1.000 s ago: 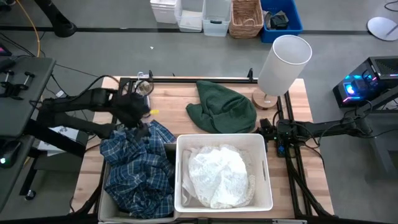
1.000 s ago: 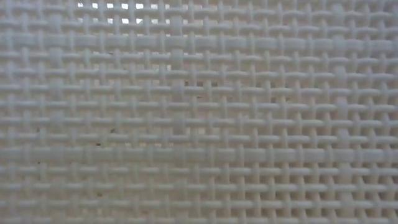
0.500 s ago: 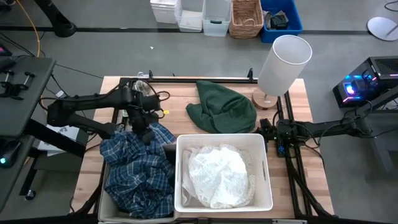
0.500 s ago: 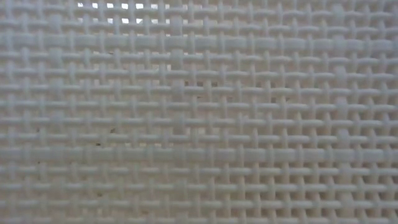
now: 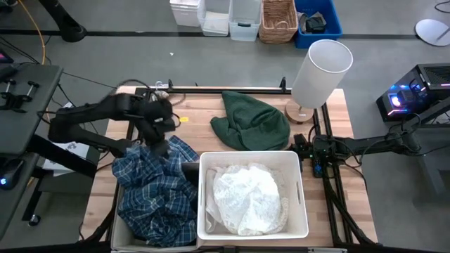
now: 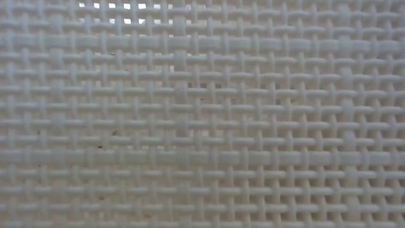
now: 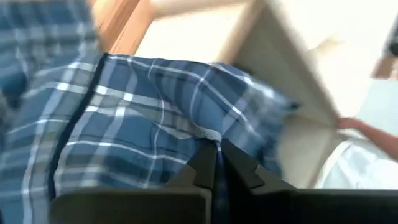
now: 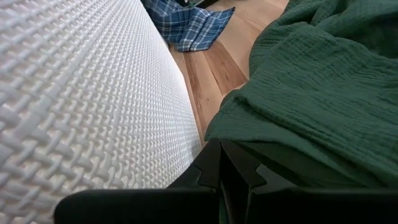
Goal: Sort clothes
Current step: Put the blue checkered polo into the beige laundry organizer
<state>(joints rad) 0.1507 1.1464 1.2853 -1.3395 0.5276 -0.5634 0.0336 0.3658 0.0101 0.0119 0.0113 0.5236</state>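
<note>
The wooden table top (image 5: 200, 123) carries everything, and at its near edge stands the rigid white plastic bin (image 5: 304, 190) with a heap of white fabric garments (image 5: 249, 200) already inside; its woven-pattern wall fills the low view completely. Left of it sits the beige bin (image 5: 119, 226), nearly covered by the blue-white plaid shirt (image 5: 158, 193), which spills over the bin's far rim onto the wood. The dark green crumpled garment (image 5: 252, 121) lies alone on the table, far from the camera side and right of centre, just beyond the white bin. A tall white cylinder lamp (image 5: 320, 70) stands at the far right corner. The left gripper (image 5: 160, 138) hangs over the far end of the plaid shirt; in the left wrist view its two fingers are pressed together with cloth between them, so it is still pinching the shirt. The right gripper (image 8: 221, 163) rests low at the right side, near the green garment and the white bin wall, its fingers closed on nothing. I judge that the plaid shirt is not yet fully placed, and the next move must bring the left arm down into the beige bin and push the shirt further in
</note>
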